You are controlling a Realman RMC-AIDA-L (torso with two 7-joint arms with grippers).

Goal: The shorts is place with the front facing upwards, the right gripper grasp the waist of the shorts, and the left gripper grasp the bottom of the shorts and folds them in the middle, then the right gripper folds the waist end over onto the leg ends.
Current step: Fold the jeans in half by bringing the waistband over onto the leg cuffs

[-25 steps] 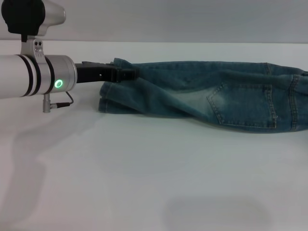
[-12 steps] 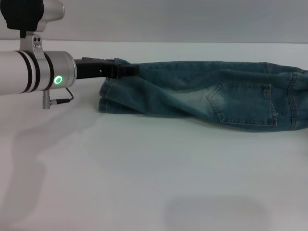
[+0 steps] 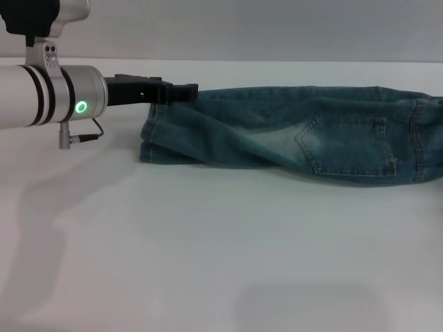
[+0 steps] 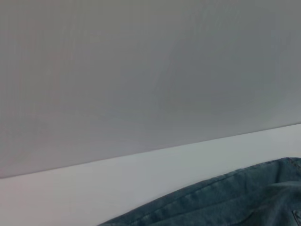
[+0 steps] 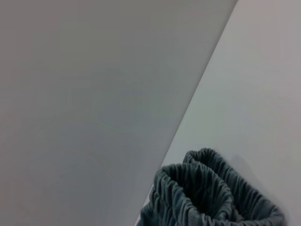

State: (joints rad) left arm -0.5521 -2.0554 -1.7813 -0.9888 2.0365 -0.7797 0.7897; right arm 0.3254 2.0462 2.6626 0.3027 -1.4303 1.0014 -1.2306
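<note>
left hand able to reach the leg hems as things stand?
Probably yes. The left hand is already at the far corner of the leg hems of the shorts, with only bare table around and nothing blocking.

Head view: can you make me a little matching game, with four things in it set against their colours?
Things:
1. left gripper
2. ring light
3. shorts
4. table

Colours:
A. blue with a pale faded patch
B. white
C. black
D. glowing green

Pairs: 1-C, 2-D, 3-A, 4-B.
</note>
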